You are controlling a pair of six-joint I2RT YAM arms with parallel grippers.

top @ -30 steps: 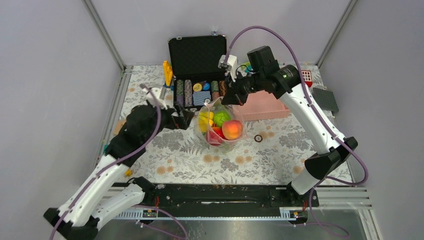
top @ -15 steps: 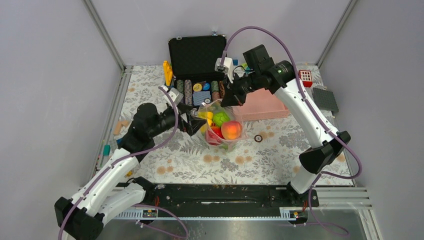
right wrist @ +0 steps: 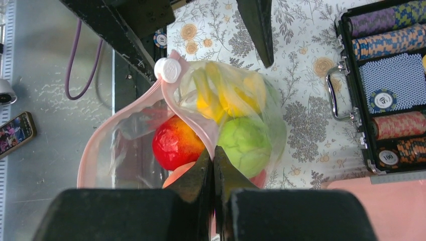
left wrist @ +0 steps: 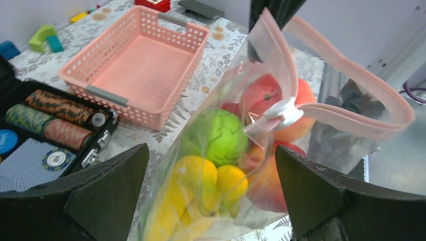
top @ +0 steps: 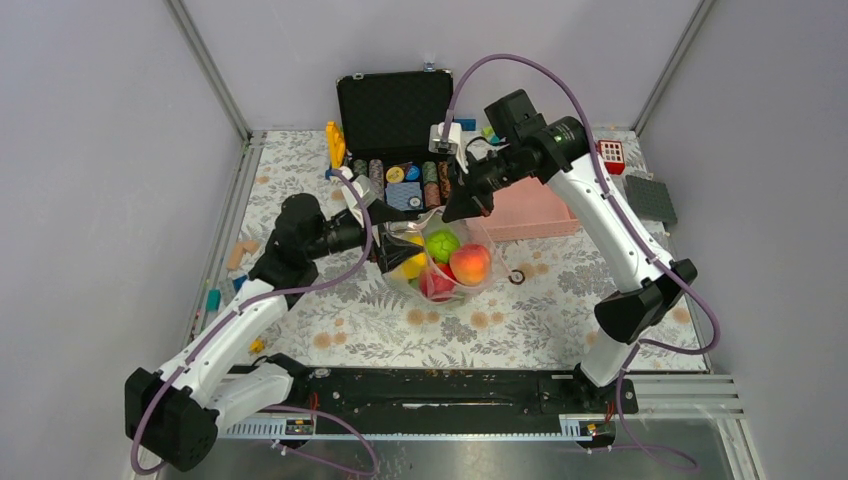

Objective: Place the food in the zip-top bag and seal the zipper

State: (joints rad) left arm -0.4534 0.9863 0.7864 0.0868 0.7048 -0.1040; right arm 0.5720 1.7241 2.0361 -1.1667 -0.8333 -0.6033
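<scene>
Right gripper (right wrist: pixel 213 155) was pinched shut on the far end of the thin pink plastic zipper strip (left wrist: pixel 351 83), holding up the mouth of the large clear floppy zip-top bag (right wrist: pixel 125 130). The bag stood at the middle of the table, just near the open black poker-chip case (top: pixel 395 150) and left of the pink mesh basket (left wrist: pixel 135 65). Left gripper (left wrist: pixel 211 150) was spread wide and held nothing, one finger on each side of the bag's left flank.

The toy food was inside: a green round cabbage (left wrist: pixel 218 135), yellow bananas (left wrist: pixel 201 186) and a red-orange fruit (right wrist: pixel 176 140). The mouth gaped open, with the small white slider (left wrist: pixel 283 111) parked at its near-left end.

Sealing looked like the step left, and it carried risks. If the left fingers closed at their present height, they would likely catch loose film or the fruit, not the slider. A pull along the strip could drag it out of the right pinch, and the bag would sag and spill.

The bag's bottom was hidden behind the fruit. Whether the right fingers held one lip or both could not be made out, and no red pepper could be picked out for certain.
</scene>
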